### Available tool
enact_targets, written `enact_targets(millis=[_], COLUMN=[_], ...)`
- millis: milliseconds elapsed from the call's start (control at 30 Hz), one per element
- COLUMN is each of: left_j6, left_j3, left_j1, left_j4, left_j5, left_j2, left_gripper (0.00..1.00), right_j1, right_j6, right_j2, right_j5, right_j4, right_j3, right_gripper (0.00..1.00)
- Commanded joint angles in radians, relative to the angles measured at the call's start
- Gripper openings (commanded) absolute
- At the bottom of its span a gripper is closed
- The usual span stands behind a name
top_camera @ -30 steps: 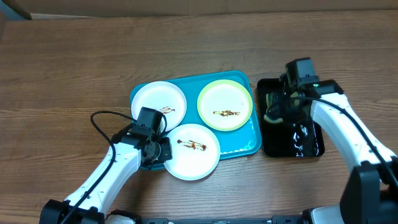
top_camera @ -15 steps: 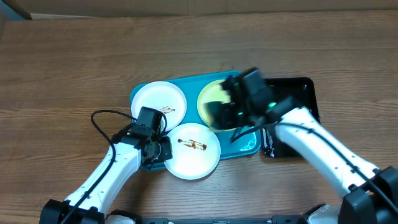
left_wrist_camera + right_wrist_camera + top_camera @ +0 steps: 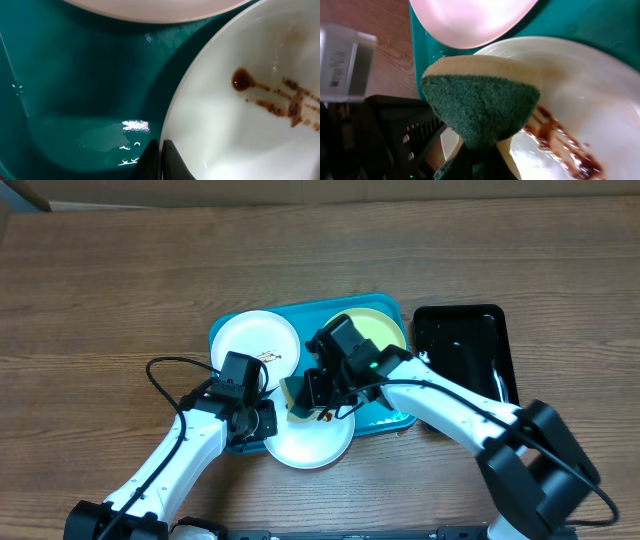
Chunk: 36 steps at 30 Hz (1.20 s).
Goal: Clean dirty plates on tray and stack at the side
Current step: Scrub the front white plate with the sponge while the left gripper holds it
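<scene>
The teal tray [image 3: 398, 418] holds three plates: a white one [image 3: 250, 338] at back left, a green-rimmed one [image 3: 388, 330] at back right, and a front white plate [image 3: 312, 444] with a brown sauce smear that overhangs the tray's front edge. My left gripper [image 3: 262, 423] is shut on the left rim of the front plate [image 3: 240, 125]; its closed fingertips [image 3: 159, 160] pinch the rim. My right gripper [image 3: 316, 394] is shut on a green-and-yellow sponge [image 3: 480, 100], held just over the front plate [image 3: 590, 100] beside the sauce [image 3: 565, 145].
A narrow black tray [image 3: 465, 350], wet and shiny, lies right of the teal tray. The right arm crosses over the green-rimmed plate. The left gripper's body [image 3: 385, 130] is close to the sponge on its left. Bare wooden table surrounds the trays.
My right arm has swung left from the black tray across the green-rimmed plate, carrying the sponge to the front white plate. The left arm and the plates have not moved.
</scene>
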<state>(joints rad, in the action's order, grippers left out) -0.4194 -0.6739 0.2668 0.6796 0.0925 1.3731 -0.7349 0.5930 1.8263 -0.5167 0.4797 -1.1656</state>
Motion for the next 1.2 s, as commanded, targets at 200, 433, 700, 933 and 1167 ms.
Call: enact_targets(millis=[200,433,700,933,1167], left_j6=[0.014,0.014,0.011,0.011,0.011], left_j3=[-0.015,-0.015,-0.015,-0.015,-0.015], left_j1=[0.002,0.002,0.002,0.002,0.002], left_j4=[-0.003,-0.003,-0.003,0.028,0.05], left_j5=[-0.014,-0.014,-0.014,-0.014,-0.014], left_j2=[0.008,0.008,0.008,0.008,0.008], left_gripper=[0.04,0.04,0.05,0.04,0.04], right_j1=[-0.024,-0.04,-0.07,-0.056,-0.026], right_j6=[0.032,0.037,0.036,0.072,0.065], right_j2=[0.056,0.084,0.13,0.133,0.133], right_j5=[-0.054,-0.069,-0.032,0.156,0.28], right_j4=[-0.058,-0.084,-0.1,0.03,0.164], right_j3=[-0.019,-0.019,-0.019,-0.019,-0.019], right_gripper=[0.04,0.04,0.04,0.04,0.04])
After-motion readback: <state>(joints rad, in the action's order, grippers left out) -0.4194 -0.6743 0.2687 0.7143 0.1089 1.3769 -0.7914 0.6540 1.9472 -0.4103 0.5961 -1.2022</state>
